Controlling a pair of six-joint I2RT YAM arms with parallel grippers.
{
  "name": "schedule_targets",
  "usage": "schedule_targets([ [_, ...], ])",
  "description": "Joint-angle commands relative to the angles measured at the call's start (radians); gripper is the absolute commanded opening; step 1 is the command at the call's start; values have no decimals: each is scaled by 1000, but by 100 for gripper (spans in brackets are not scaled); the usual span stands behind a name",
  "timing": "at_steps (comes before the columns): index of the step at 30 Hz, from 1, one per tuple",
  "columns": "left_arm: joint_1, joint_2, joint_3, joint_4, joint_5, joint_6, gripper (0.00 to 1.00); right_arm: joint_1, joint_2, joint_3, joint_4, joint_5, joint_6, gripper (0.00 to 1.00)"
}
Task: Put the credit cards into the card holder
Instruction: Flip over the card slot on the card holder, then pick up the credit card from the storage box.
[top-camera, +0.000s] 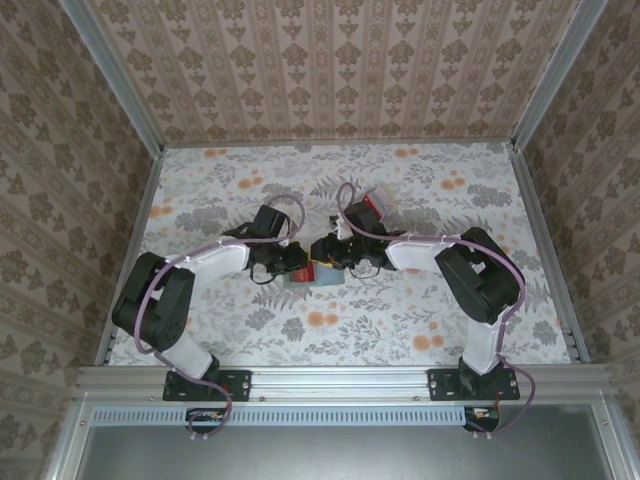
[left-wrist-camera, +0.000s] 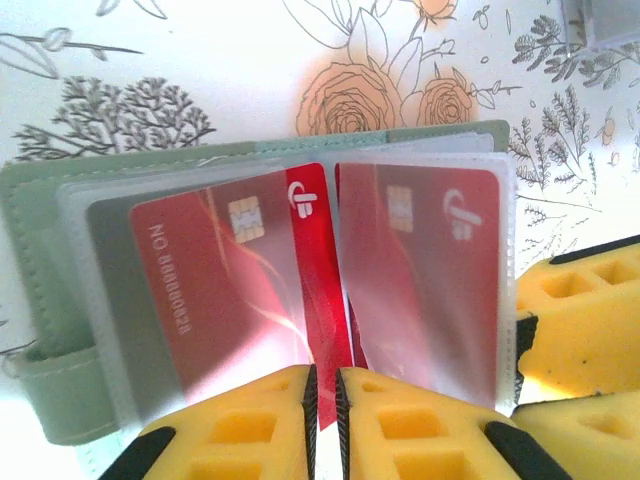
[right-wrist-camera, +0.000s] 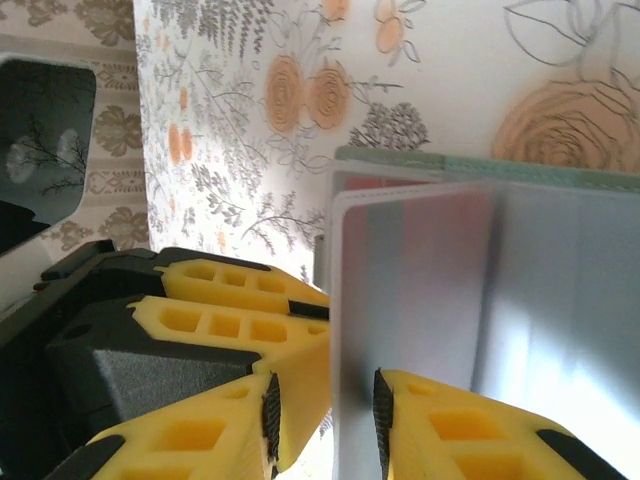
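The card holder (top-camera: 300, 281) lay open mid-worktop (top-camera: 420, 310). From its 9 o'clock, the left gripper (left-wrist-camera: 324, 395) was slightly open over a red credit card (left-wrist-camera: 325, 330); from 3 o'clock, the right gripper (right-wrist-camera: 326, 405) stood spread around a clear sleeve (right-wrist-camera: 420, 290).

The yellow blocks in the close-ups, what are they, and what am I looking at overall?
They are the padded fingers of two robot arms. The overhead picture shows both arms bolted at a flowered table's edge, meeting over an open card holder. The other two come from cameras on the wrists. The left pincer is slightly open over a red card partly inside a clear sleeve; a second red card fills the next sleeve. The right pincer stands around a sleeve's edge.
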Motion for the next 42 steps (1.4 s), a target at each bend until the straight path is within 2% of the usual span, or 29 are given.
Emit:
schedule_targets([
  [1, 37, -90, -35, -30, -9, -18, 18, 22, 33, 45, -6, -14, 13, 33],
  [10, 235, -306, -137, -106, -33, 12, 23, 52, 96, 111, -24, -24, 12, 33],
  [19, 255, -270, -114, -92, 12, 44, 27, 19, 18, 124, -165, 26, -96, 35],
  [23, 240, -215, -68, -80, 36, 62, 32, -9, -60, 147, -331, 150, -234, 36],
  [28, 178, -118, 34, -70, 16, 84, 41, -76, -178, 167, -501, 321, -384, 38],
  [33, 105, 20, 177, -61, 13, 99, 43, -161, -273, 182, -590, 443, -483, 43],
  [37, 42, 136, 319, -69, 23, 112, 44, -216, -294, 228, -660, 549, -562, 47],
  [42, 2, 273, 495, -94, 43, 125, 45, -295, -277, 279, -680, 581, -608, 50],
])
